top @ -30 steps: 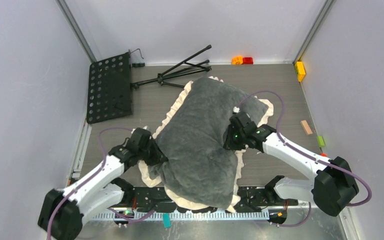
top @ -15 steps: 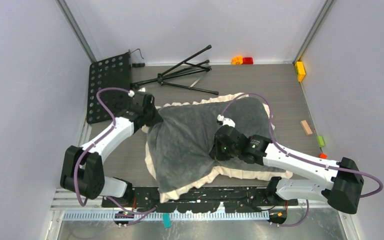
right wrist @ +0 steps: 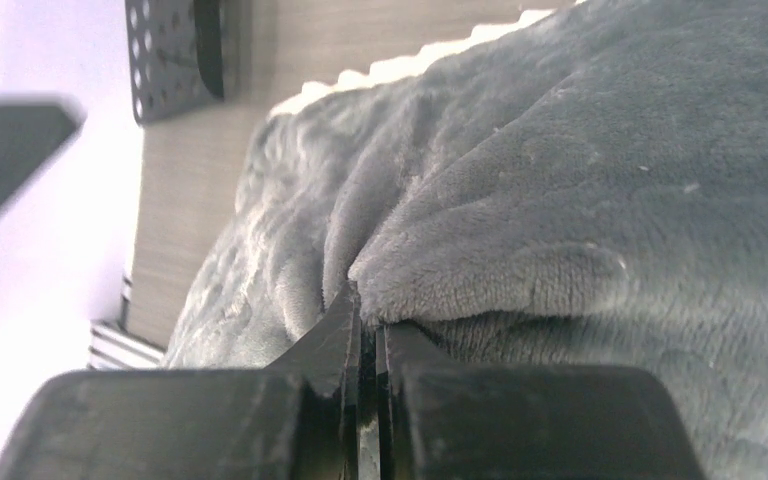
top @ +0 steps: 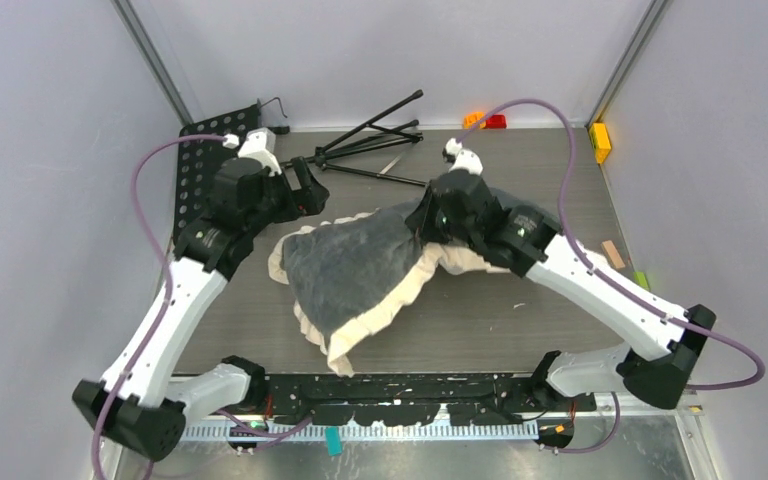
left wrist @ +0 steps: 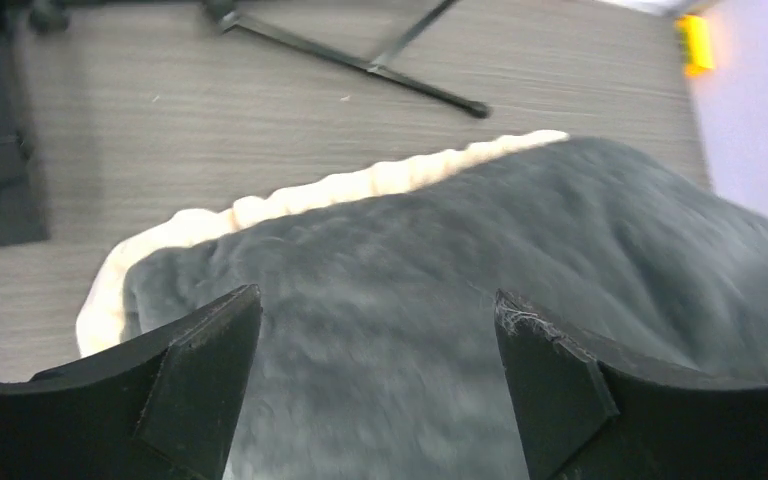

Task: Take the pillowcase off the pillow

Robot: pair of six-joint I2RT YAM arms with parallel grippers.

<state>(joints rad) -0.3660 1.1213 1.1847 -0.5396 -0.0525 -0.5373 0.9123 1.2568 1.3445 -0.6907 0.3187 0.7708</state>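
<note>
1. The pillowcase point(top: 350, 270), gray plush with a cream frill, lies crumpled mid-table point(top: 520, 320).
2. The right gripper point(right wrist: 365, 310) is pinched tight on a fold of it.
3. The left gripper point(left wrist: 375, 300) is spread wide and holds nothing, over its far left edge.
4. A folded tripod point(top: 370, 140) lies beyond.

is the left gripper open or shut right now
Open: the left gripper has its jaws wide apart over the pillowcase, holding nothing.

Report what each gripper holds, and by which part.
Right gripper pinches a gray plush fold of the pillowcase; left gripper, jaws open, holds nothing.
</note>
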